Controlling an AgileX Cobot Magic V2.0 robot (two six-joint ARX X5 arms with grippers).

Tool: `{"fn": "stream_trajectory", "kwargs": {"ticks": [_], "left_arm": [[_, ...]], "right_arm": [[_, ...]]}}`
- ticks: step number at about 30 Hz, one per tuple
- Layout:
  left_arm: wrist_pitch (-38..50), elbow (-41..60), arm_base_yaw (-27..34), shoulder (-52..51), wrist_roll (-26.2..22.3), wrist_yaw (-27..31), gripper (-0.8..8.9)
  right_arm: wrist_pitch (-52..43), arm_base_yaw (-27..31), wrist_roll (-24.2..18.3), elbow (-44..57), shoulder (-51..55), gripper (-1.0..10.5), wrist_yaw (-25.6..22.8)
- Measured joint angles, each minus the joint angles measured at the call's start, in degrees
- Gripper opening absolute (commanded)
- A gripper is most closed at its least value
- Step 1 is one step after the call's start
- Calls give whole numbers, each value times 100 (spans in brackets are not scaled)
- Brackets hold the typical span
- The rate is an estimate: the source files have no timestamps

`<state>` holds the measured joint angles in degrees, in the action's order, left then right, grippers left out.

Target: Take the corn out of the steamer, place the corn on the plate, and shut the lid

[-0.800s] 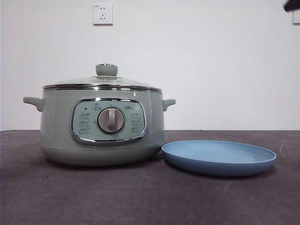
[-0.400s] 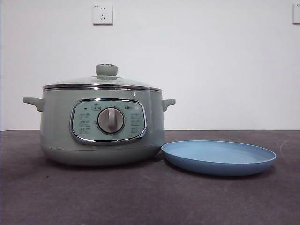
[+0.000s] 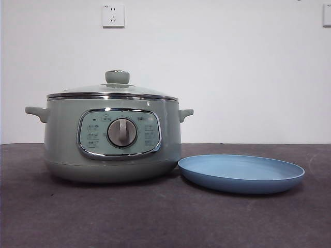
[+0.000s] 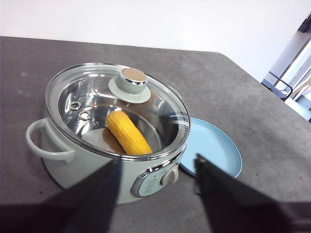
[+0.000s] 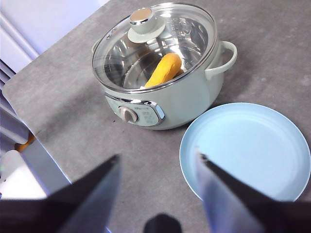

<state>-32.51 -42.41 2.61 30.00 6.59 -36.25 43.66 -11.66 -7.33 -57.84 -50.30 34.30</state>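
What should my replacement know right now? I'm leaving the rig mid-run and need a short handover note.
Left tool: open, holding nothing, above the table on the steamer's side.
Right tool: open, holding nothing, above the table near the plate.
Steamer: on the table, lid on it and shut.
Corn: lying inside the steamer, seen through the glass.
Plate: beside the steamer, nothing on it.
Done: nothing yet.
Left: lift the lid, take the corn out, put it on the plate, close the lid.
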Motion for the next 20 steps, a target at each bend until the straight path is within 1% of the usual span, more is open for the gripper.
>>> {"fn": "stream_trajectory", "kwargs": {"ticks": [4, 9, 13, 16, 20], "left_arm": [[140, -2, 0, 59, 0, -11, 584], [439, -7, -15, 385, -13, -179, 584], [798, -229, -173, 931, -17, -181, 584], [1128, -573, -413, 1532, -17, -151, 584], [1419, -1158, -800, 2439, -52, 122, 584]], "right_arm": [[0, 0, 0, 0, 0, 627, 0], [2, 0, 11, 0, 0, 627, -7], [2, 0, 4, 0, 2, 627, -2], [2, 0, 4, 0, 0, 627, -2], [2, 0, 2, 0, 0, 627, -2]]}}
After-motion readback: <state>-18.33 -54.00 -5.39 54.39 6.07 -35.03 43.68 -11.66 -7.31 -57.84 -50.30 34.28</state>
